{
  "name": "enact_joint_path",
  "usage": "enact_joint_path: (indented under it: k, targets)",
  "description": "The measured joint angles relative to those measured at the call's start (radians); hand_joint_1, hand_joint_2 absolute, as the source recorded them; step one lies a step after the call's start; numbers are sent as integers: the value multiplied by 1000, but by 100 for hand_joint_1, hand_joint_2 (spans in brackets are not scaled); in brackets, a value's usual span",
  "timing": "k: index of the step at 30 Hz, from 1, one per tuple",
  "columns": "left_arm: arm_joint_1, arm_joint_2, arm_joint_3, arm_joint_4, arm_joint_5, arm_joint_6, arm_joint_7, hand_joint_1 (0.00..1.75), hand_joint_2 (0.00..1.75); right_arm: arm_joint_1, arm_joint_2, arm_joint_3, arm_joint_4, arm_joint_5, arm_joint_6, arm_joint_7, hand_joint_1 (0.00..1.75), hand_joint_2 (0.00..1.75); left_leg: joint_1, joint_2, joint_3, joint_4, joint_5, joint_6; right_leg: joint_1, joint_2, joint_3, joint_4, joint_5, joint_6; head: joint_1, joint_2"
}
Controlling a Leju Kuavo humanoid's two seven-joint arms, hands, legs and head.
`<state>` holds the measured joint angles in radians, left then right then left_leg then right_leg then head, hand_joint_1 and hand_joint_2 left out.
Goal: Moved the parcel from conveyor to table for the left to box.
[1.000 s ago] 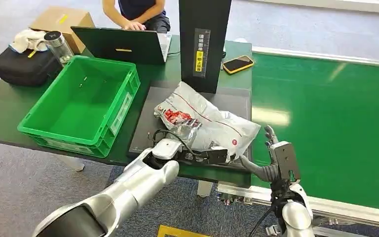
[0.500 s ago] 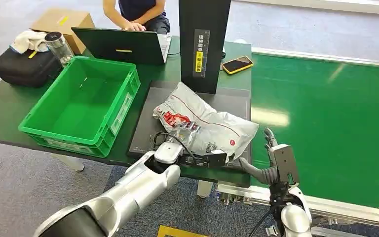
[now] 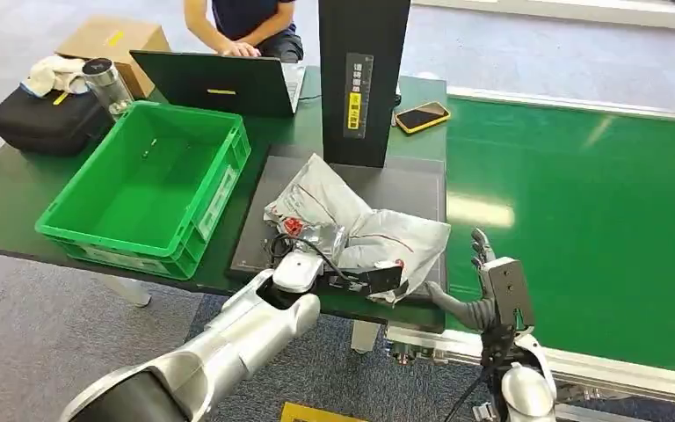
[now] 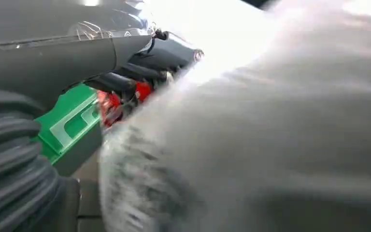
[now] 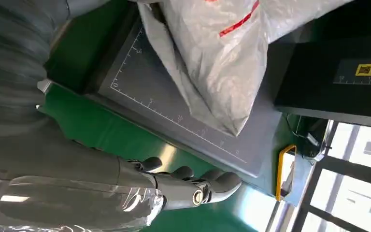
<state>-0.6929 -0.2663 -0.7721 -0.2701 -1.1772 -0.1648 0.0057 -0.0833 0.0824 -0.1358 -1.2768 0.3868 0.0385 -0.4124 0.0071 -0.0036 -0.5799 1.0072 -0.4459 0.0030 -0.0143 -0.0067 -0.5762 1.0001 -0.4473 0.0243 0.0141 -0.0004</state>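
Parcel [image 3: 378, 233]: grey poly mailer with red print, lying on the dark mat [image 3: 409, 185] on the tabletop [image 3: 18, 198], just in front of the black upright scanner column [image 3: 362, 79]. Against the frames of a second ago it has bunched up and slid left, its right corner pulled in from the mat's right edge.

Left robot hand [image 3: 365, 277]: at the parcel's near edge, fingers dug into the crumpled film; it grips the parcel, as the left wrist view suggests with the dark fingers [image 4: 140, 72] pressed against grey plastic. Judgement: the drag toward the left has begun, so the conveyor-to-tabletop part is done and boxing is in hand.

Right robot hand [image 3: 492, 286]: beside the mat's near right corner, over the conveyor's edge, holding nothing, fingers loosely spread and clear of the parcel.

Green crate [image 3: 145, 185]: left of the mat, the likely destination.

Green conveyor [image 3: 580, 202]: right of the tabletop.

Further back: open laptop [image 3: 220, 79], phone in yellow case [image 3: 422, 114], black bag [image 3: 39, 119], a seated person [image 3: 246, 22] at the far edge.
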Motion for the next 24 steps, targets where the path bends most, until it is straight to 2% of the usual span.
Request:
enact_joint_path:
  k: [15, 20, 24]
  targets:
    - [12, 7, 31, 2, 23, 76, -39, 175, 175, 0, 0, -4, -7, 0, 13, 11, 0, 175, 0, 0, -2, 0, -1, 0, 0, 0, -2, 0, -1, 0, 0, 0]
    - [26, 16, 65, 2, 40, 211, -83, 175, 175, -1, 0, -8, -10, 0, 17, 12, 0, 175, 0, 0, -3, 0, 0, 0, 0, 0, -3, 0, -1, 0, 0, 0]
    - [29, 25, 102, 2, 50, 404, -138, 175, 175, -3, 0, -10, -10, 0, 17, 12, 0, 175, 0, 0, -4, 0, -1, 0, 0, 0, -4, 0, -1, 0, 0, 0]
